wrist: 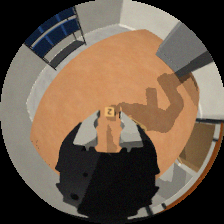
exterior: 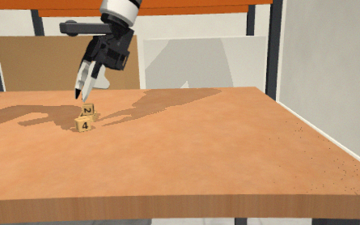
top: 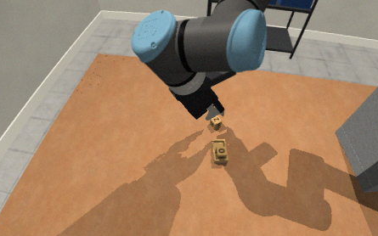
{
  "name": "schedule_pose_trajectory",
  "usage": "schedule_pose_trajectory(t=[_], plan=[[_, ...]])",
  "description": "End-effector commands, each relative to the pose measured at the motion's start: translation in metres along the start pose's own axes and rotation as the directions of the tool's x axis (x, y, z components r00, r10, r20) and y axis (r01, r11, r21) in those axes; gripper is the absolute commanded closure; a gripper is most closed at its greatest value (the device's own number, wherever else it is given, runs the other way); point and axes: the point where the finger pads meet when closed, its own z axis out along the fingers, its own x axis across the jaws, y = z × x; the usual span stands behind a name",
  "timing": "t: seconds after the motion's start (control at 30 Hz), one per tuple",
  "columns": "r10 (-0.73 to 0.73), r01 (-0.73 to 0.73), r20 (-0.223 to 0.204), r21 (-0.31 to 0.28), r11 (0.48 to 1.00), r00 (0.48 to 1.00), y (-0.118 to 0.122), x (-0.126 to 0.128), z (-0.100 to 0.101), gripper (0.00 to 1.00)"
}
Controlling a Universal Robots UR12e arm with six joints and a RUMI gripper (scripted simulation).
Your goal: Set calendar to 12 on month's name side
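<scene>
A loose wooden cube (top: pixel 216 122) (exterior: pixel 83 125) (wrist: pixel 109 111) lies on the table outside the tray, with a 2 on top and an upright 4 facing the exterior camera. The small wooden tray (top: pixel 218 140) (exterior: pixel 95 116) stands beside it. A second cube (top: pixel 221 151) (exterior: pixel 87 109) is in the tray, with a 0 on top; a 2 turned on its side faces the exterior view. My gripper (top: pixel 215 116) (exterior: pixel 81 99) (wrist: pixel 109 111) is partly open and empty. It is tilted and hangs above the loose cube. The tray is mostly hidden by a finger in the wrist view.
A grey block-shaped body (top: pixel 374 136) (wrist: pixel 182 50) stands at the right side of the table in the top view. A dark shelf rack (top: pixel 280 39) (wrist: pixel 67 47) stands behind the table. The arm's shadows fall around the tray.
</scene>
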Motion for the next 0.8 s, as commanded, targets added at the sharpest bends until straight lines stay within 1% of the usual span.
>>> schedule_pose_trajectory(t=[0.0,0.2,0.3,0.4,0.47,0.63,0.77], plan=[[0.002,-0.002,-0.001,0.035,0.999,1.000,0.0005,-0.0005,-0.0008,0.72],[0.002,-0.002,-0.003,0.049,0.999,1.000,0.0006,-0.0003,-0.0003,0.72],[0.004,-0.003,-0.006,0.081,0.997,1.000,0.0008,0.0000,0.0008,0.72],[0.005,-0.004,-0.009,0.129,0.992,1.000,0.0012,0.0003,0.0018,0.72],[0.005,-0.004,-0.009,0.129,0.992,1.000,0.0012,0.0003,0.0018,0.72],[0.005,-0.003,-0.008,0.220,0.975,1.000,0.0020,0.0003,0.0016,0.72],[0.003,-0.002,-0.003,0.272,0.962,1.000,0.0027,-0.0002,0.0004,0.72]])
